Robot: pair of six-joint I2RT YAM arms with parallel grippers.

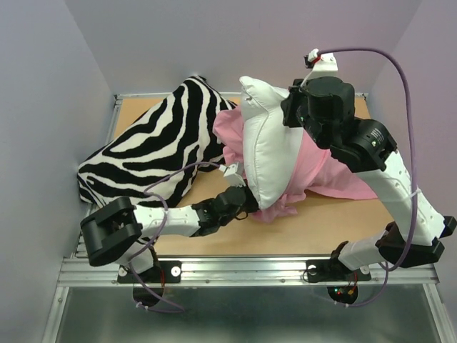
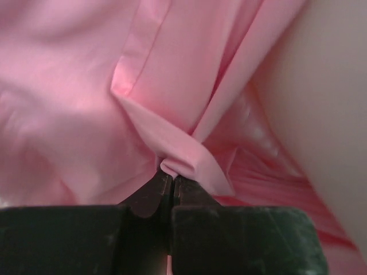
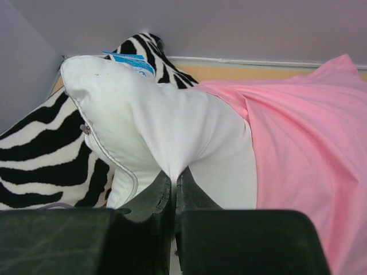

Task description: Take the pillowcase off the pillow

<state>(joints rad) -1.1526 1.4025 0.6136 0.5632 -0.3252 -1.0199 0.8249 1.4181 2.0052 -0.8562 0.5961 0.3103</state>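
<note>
The white pillow (image 1: 268, 146) stands half out of the pink pillowcase (image 1: 332, 171) in the middle of the table. My right gripper (image 1: 300, 107) is shut on a pinch of the pillow's white fabric (image 3: 172, 154) near its far upper end and holds it raised. My left gripper (image 1: 246, 204) is shut on a fold of the pillowcase (image 2: 183, 163) at the pillow's near lower end. In the left wrist view matte pink fabric fills much of the frame, with shiny pink and the white pillow to the right. In the right wrist view the pillowcase (image 3: 309, 143) lies to the right of the pillow.
A black-and-white zebra-striped pillow (image 1: 161, 146) lies at the back left against the wall, touching the white pillow; it also shows in the right wrist view (image 3: 40, 160). The wooden table (image 1: 314, 232) ends in a metal rail at the near edge. Walls close in on three sides.
</note>
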